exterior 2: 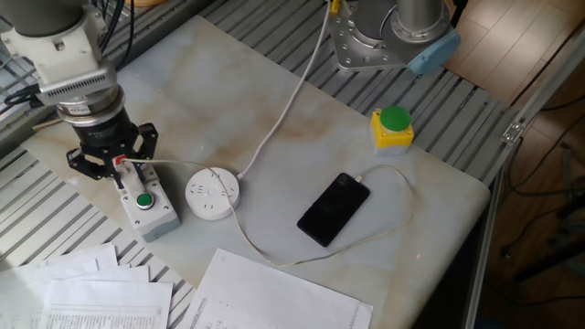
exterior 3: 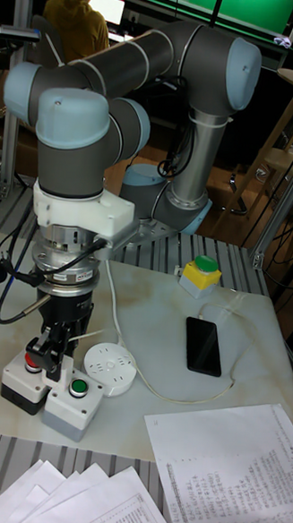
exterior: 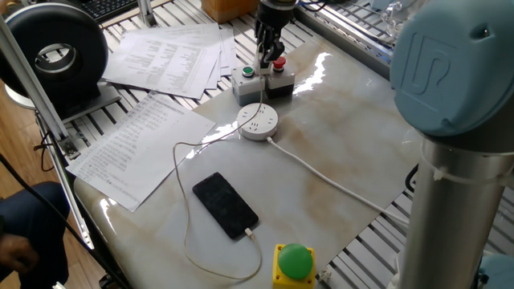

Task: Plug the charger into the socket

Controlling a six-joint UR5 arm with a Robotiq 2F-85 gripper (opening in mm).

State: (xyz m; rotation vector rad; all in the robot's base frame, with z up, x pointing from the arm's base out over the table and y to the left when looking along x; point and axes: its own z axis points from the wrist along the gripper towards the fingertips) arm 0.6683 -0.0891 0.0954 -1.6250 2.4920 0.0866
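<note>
My gripper (exterior: pixel 267 54) hangs just above the grey button box (exterior: pixel 261 83), shut on the charger (exterior 2: pixel 122 170), a small white piece mostly hidden between the fingers. Its thin white cable (exterior 2: pixel 178 164) trails from the gripper (exterior 2: pixel 118 164) past the socket and loops round to the black phone (exterior 2: pixel 334 209). The socket (exterior: pixel 259 122), a round white puck with slots on top, lies flat on the table just beside the grey box, to the gripper's right in the tall fixed view (exterior 3: pixel 110 365). Its thick cord (exterior: pixel 337 183) runs off toward the arm's base.
The grey box carries a green button (exterior 2: pixel 143 201) and a red one (exterior: pixel 279 64). A yellow box with a green dome (exterior 2: pixel 393 126) stands near the table edge. Printed sheets (exterior: pixel 140 140) lie beside the phone and behind the grey box. A black reel (exterior: pixel 56 52) sits far left.
</note>
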